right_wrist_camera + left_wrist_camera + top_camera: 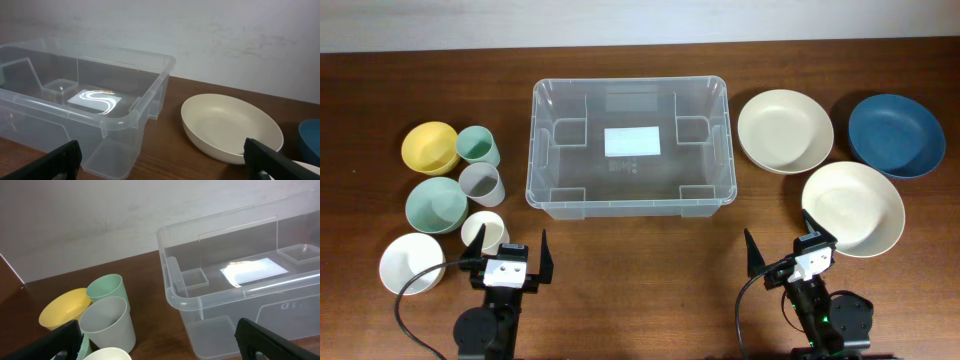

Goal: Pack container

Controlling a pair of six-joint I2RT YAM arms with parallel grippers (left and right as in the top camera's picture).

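Observation:
The container (536,150) is a large clear plastic bin with a white label on its base, standing empty at the table's middle back. It also shows in the left wrist view (172,297) and in the right wrist view (150,95). My left gripper (513,245) is open and empty near the front edge, left of the bin, beside a cream cup (484,232); its jaws (160,350) frame part of the cup and some table. My right gripper (780,240) is open and empty at the front right, next to a cream bowl (852,208); its jaws (162,167) are also spread wide.
Left of the bin stand a yellow bowl (429,147), green cup (477,146), grey cup (481,184), green bowl (436,204) and white bowl (411,263). On the right lie another cream bowl (785,130) and a dark blue bowl (896,135).

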